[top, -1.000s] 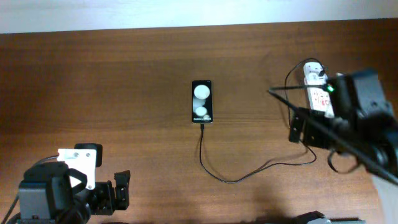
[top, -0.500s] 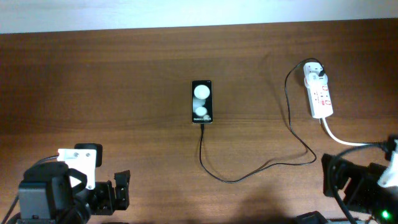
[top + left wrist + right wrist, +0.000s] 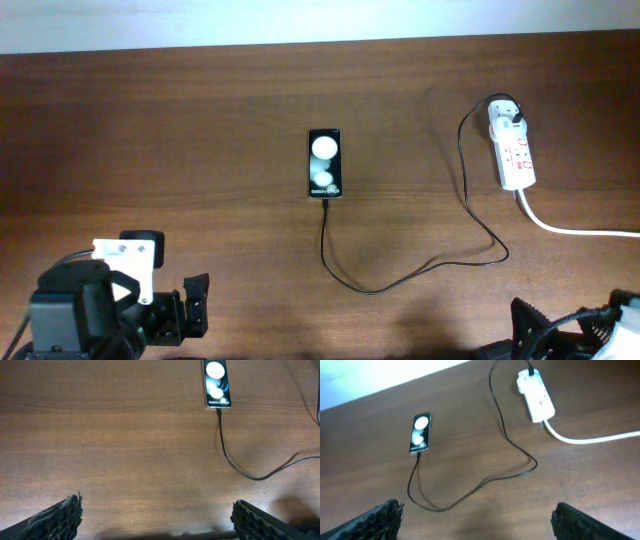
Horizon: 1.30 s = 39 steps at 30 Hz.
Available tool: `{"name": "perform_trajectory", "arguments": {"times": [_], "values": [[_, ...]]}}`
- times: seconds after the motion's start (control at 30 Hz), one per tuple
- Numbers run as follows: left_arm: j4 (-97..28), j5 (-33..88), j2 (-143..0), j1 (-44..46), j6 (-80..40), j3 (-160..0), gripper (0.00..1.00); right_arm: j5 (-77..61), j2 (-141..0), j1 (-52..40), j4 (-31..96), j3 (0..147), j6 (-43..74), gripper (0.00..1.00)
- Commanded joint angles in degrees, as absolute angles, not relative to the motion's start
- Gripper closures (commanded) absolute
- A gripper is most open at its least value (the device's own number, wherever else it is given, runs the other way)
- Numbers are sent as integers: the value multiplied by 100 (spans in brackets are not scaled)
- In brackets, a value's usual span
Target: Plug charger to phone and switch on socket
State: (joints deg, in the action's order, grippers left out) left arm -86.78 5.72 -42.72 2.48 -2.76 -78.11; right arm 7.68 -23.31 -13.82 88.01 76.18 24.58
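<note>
The phone [image 3: 325, 163] lies flat at the table's middle, two white circles on its face; it also shows in the left wrist view [image 3: 216, 383] and the right wrist view [image 3: 420, 432]. The charger cable [image 3: 400, 280] runs from the phone's near end in a loop to a black plug in the socket [image 3: 513, 150], a white power strip at the right, also in the right wrist view [image 3: 536, 396]. My left gripper [image 3: 156, 519] is open and empty at the near left. My right gripper [image 3: 475, 519] is open and empty at the near right corner.
The strip's thick white cord [image 3: 580, 229] runs off the right edge. The wooden table [image 3: 180, 150] ends at a white wall strip along the far side.
My right arm has pulled back from the power strip to the near right corner, leaving the strip and plug uncovered. The left arm, phone and cable have not moved.
</note>
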Motion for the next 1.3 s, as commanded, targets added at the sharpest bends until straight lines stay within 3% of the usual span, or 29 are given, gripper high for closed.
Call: {"name": "perform_trajectory", "arguments": {"times": [0.0, 0.3, 0.63, 1.27], "values": [[-8667, 550, -4257, 235, -274, -7811, 1, 799, -1994, -1406, 8182, 7157, 1457, 1], [-8667, 550, -4257, 235, -274, -7811, 1, 338, -937, -816, 5194, 4792, -75, 1], [-8667, 550, -4257, 235, -274, -7811, 1, -720, -23, -473, 1811, 1782, -104, 1], [-8667, 550, -4257, 235, -274, -7811, 1, -711, -23, -390, 1081, 674, -106, 1]]}}
